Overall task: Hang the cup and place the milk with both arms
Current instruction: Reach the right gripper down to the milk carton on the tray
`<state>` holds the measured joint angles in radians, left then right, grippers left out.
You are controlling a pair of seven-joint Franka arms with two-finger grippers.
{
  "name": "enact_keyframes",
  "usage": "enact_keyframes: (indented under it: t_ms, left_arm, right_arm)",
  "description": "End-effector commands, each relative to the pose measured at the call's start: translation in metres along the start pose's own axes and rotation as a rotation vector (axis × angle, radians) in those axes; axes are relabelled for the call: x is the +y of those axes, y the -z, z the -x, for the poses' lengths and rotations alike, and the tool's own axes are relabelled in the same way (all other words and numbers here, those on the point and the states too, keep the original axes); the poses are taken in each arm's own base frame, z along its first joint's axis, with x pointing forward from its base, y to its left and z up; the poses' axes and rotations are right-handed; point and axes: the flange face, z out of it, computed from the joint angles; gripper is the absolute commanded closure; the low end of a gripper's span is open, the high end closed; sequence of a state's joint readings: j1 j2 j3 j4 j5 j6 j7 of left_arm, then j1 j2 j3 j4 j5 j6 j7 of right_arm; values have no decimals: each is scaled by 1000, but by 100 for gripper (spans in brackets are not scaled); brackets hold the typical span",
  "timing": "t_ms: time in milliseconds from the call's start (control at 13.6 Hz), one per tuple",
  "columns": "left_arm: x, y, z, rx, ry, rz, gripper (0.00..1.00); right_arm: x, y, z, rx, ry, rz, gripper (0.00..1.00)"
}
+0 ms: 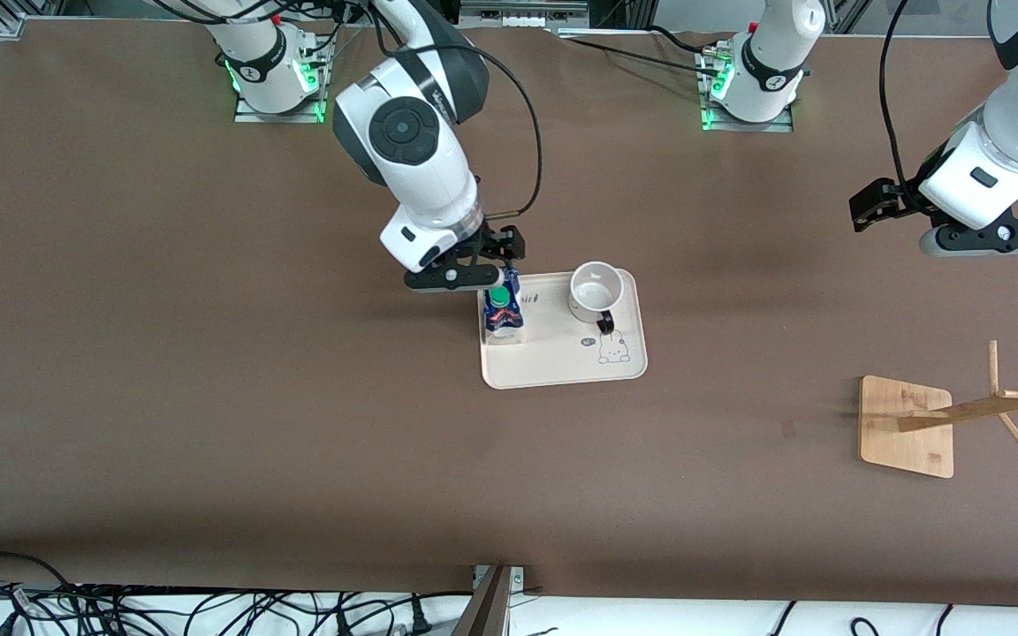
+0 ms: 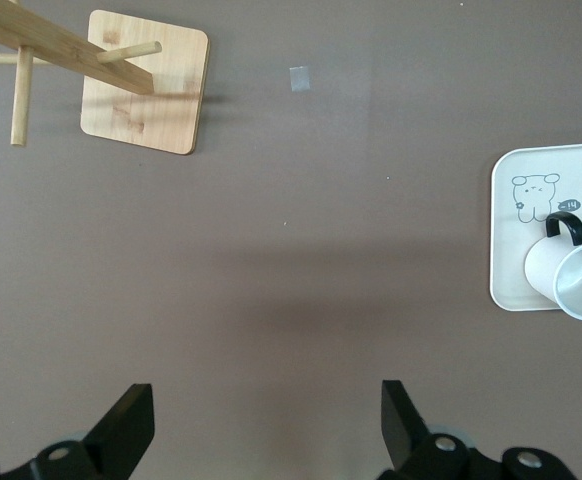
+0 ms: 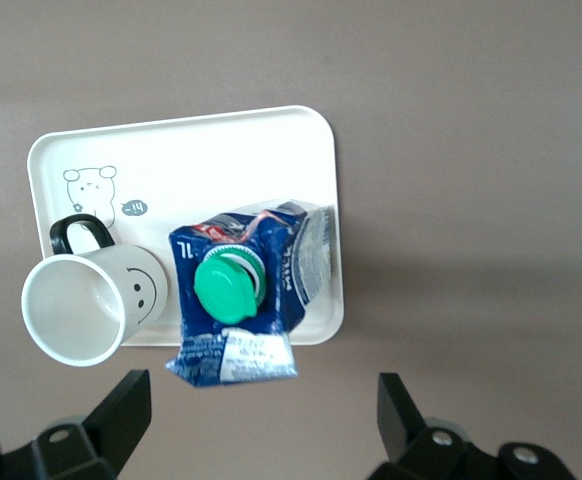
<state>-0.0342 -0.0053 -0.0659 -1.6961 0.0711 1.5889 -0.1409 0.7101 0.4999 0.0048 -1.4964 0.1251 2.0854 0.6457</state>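
The milk stands upright on the cream tray, at the tray's edge toward the right arm's end. In the right wrist view its green cap faces up. The cup stands on the same tray beside it, toward the left arm's end, with its black handle pointing at the front camera. My right gripper hangs just above the milk, open, and its fingers hold nothing. My left gripper waits open and empty in the air over the left arm's end of the table.
A wooden cup rack with slanted pegs stands near the left arm's end, nearer the front camera than the tray; it also shows in the left wrist view. A small pale mark lies on the brown table beside it.
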Motion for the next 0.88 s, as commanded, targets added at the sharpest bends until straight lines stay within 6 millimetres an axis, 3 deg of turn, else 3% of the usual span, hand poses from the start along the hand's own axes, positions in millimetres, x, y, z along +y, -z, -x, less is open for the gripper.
enact_keyframes:
  t_ms: [0,147,442,663,811]
  left_arm:
    - [-3,6,1,-7,10,-4,0]
    - [-3,7,1,-7,11,-4,0]
    - [-5,6,1,-9,14,-4,0]
    - [0,7,0,-2,8,-4,0]
    - [8,12,1,7,9,-6,0]
  right_arm:
    - [-21,-14,-1,19,19,20,0]
    - [-29,-32,3,27,49,56,0]
    - [-33,-44,3,35,58,61,1]
    - [-32,-47,2,42,64,69,26]
    - [-32,-46,1,42,65,67,34]
